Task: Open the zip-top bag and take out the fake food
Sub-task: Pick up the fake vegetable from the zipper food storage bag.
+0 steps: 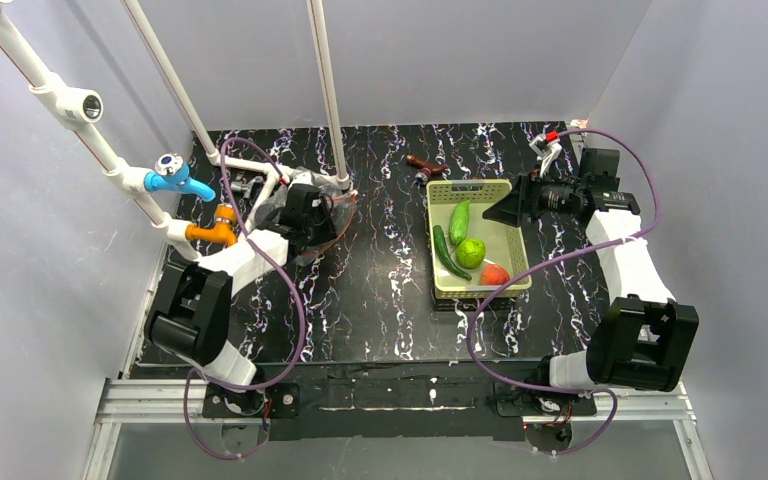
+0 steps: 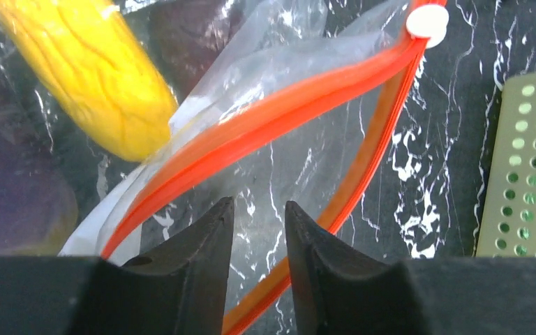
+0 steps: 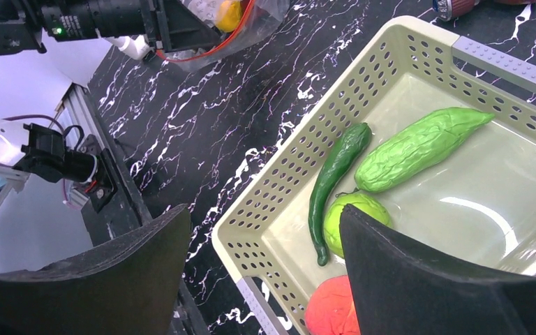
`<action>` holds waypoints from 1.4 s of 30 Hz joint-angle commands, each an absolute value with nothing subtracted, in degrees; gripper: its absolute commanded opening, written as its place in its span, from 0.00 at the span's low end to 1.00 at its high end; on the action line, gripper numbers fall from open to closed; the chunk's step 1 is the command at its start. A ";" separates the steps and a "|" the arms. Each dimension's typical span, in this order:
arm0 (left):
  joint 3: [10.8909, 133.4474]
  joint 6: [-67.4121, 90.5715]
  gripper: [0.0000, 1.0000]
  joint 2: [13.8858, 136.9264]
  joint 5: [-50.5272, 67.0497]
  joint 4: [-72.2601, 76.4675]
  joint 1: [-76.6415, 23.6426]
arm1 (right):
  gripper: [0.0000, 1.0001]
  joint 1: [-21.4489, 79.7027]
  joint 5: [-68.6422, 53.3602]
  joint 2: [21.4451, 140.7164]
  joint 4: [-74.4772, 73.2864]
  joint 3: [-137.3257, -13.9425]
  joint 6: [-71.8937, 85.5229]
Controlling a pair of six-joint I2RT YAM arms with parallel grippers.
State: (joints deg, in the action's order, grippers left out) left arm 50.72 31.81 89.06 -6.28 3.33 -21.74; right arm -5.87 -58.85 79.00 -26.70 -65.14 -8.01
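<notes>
The zip-top bag (image 1: 328, 222) lies at the back left, its red-orange zipper strip (image 2: 272, 115) parted, the white slider (image 2: 427, 21) at one end. A yellow piece (image 2: 91, 70) and a dark purple shape (image 2: 14, 188) lie inside it. My left gripper (image 2: 259, 209) hovers at the bag's mouth with a narrow gap between the jaws; the lower strip passes under them. My right gripper (image 3: 265, 216) is wide open and empty over the basket's (image 1: 438, 230) right side. In the basket lie a bumpy green cucumber (image 3: 419, 146), a dark green pod (image 3: 335, 174), a green round fruit (image 3: 356, 209) and a red-orange tomato (image 3: 328, 310).
A brown object with a handle (image 1: 427, 167) lies behind the basket. White pipes with blue and orange fittings (image 1: 175, 180) stand at the back left beside the left arm. The basket's perforated wall (image 2: 530, 167) shows right of the bag.
</notes>
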 commanded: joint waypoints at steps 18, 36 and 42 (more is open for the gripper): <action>69.78 15.96 0.66 105.33 -20.84 -6.12 -22.59 | 0.84 -5.67 -60.72 79.22 -25.84 -67.37 -9.95; 71.58 10.29 0.40 108.41 -25.60 -1.85 -23.20 | 0.84 -5.70 -60.56 79.83 -26.02 -67.47 -9.07; 67.59 14.36 0.54 106.05 -26.33 1.07 -24.07 | 0.84 -5.67 -60.56 79.89 -26.07 -67.45 -9.07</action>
State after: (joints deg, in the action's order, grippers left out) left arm 69.38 11.84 108.38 -24.34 -1.93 -23.24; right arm -5.76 -59.11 79.90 -26.89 -65.21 -8.71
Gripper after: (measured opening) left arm 0.576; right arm 0.838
